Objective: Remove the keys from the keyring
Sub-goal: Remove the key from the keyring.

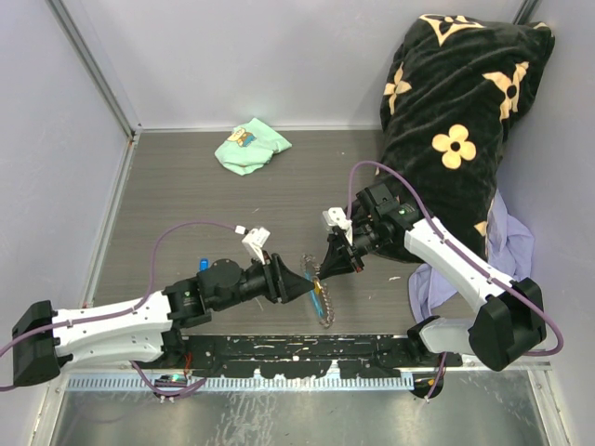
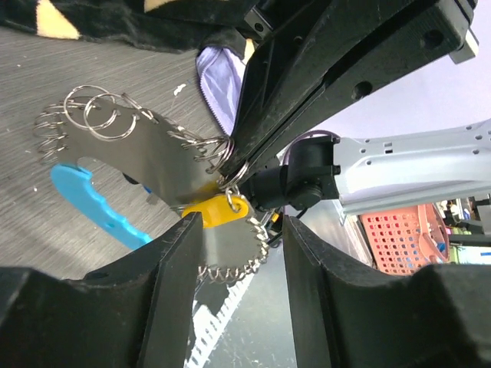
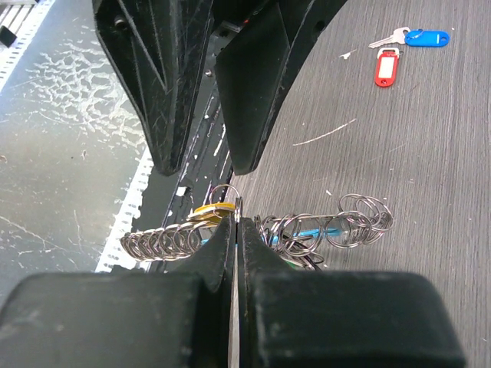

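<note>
Keyring (image 3: 222, 201): held off the desk (image 1: 186, 186) between the two arms, near the front edge; its chain of small silvery links (image 3: 157, 241) trails to one side and a bunch of larger rings (image 3: 362, 216) to the other.
Right fingers (image 3: 215, 253): pressed together, clamped on the ring's thin wire.
Left fingers (image 2: 178, 291): apart, one on each side of the yellow tag (image 2: 219, 211), not clearly touching it.
Yellow tag: hangs at the clamped ring, just beside the right fingertips.
Sky-blue fob (image 2: 92, 203): hangs below the bunch of rings, beside a flat silvery plate (image 2: 153, 157).
Loose keys: a blue-tagged key (image 3: 418, 37) and a red tag (image 3: 387, 67) lie side by side on the desk, well apart from the ring.
Red crate (image 2: 391, 241): a perforated basket in the background of the left wrist view; its contents cannot be made out.
Cloths: a mint-green cloth (image 1: 251, 147) lies at the far edge of the desk; a black flowered blanket (image 1: 456, 121) is heaped at the far right, with a lavender cloth (image 1: 511, 246) below it.
</note>
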Tool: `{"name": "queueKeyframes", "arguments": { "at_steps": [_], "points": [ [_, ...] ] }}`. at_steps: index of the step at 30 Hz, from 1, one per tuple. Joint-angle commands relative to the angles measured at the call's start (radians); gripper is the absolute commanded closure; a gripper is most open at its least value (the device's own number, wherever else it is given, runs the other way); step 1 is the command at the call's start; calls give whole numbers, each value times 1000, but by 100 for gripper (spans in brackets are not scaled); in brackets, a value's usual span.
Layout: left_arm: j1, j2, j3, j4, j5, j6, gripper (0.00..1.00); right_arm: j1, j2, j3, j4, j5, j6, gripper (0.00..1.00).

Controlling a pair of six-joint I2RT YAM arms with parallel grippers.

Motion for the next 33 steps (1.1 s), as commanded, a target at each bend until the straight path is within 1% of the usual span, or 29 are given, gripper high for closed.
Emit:
{"name": "queueKeyframes", "arguments": {
  "at_steps": [1,4,10,13,16,18,22,24,29,33],
  "points": [
    [6,40,108,-60,-24,-67,52,-6,-25,12,21,-65,-3,99],
    [5,59,136,-115,-51,-83,54,-6,-27,12,22,-66,-3,99],
    [5,84,155,-130,-58,-89,65,-6,-30,12,21,-66,-2,99],
    [5,99,168,-151,-55,-88,66,-6,-30,10,21,-65,-2,99],
    [5,105,169,-153,-50,-86,72,-6,-31,11,21,-66,-2,99],
    [5,107,170,-158,-54,-83,77,-6,-33,12,21,-67,-2,99],
    [6,105,170,-175,-66,-78,94,-7,-33,11,21,-68,-2,99],
    [7,104,162,-167,-67,-75,99,-7,-35,11,21,-69,-2,99],
    [16,95,129,-126,-61,-72,100,-12,-36,11,21,-75,-2,99],
    [35,78,76,-58,-47,-80,100,-17,-39,12,20,-87,-2,99]
  ]
}}
